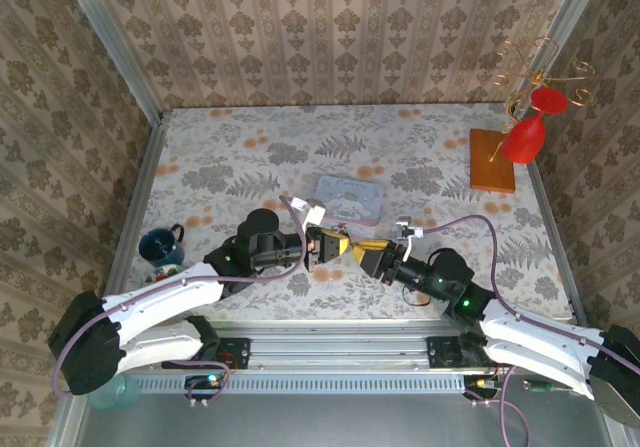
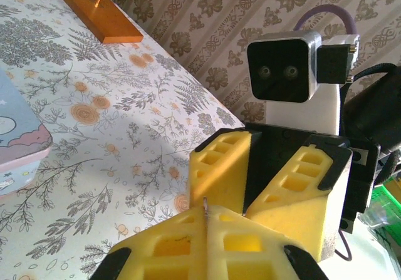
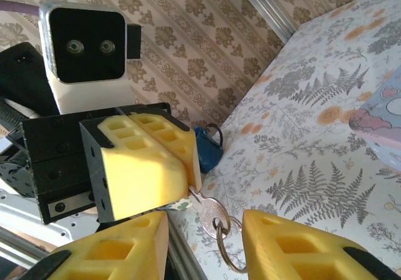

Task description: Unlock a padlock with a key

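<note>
Hanging out of the pressed-together yellow foam fingers of the left gripper (image 3: pixel 188 183), a small silvery metal key (image 3: pixel 210 212) is seen, with a thin round metal ring (image 3: pixel 224 255) threaded through its head. The key is pinched by its blade end, so its head and the ring are free below the fingertips. In the left wrist view a thin metal edge is seen standing out of the seam between these closed fingers (image 2: pixel 169 245). The key is held above the table, just on the near side of a flat rectangular pale blue and pink cartoon tin (image 1: pixel 350 198), between the tin and the arm bases. The place of the padlock cannot be told.

The right gripper (image 1: pixel 368 254) is pointed at the left gripper from the right, also just on the near side of the tin. Its yellow fingers (image 3: pixel 301 248) are spread apart. The head of the key and the ring are found in the gap between them, and no touch can be made out.

The tin is laid flat on a table covered with a floral cloth (image 1: pixel 230 157). A dark blue mug (image 1: pixel 160 247) is stood well to the left of the tin, nearer to the arms. A brown wooden board (image 1: pixel 492 160) is placed to the right of the tin, a little farther back. A red goblet-shaped thing (image 1: pixel 527 132) and curled golden wire (image 1: pixel 540 67) are seen above the board.
</note>
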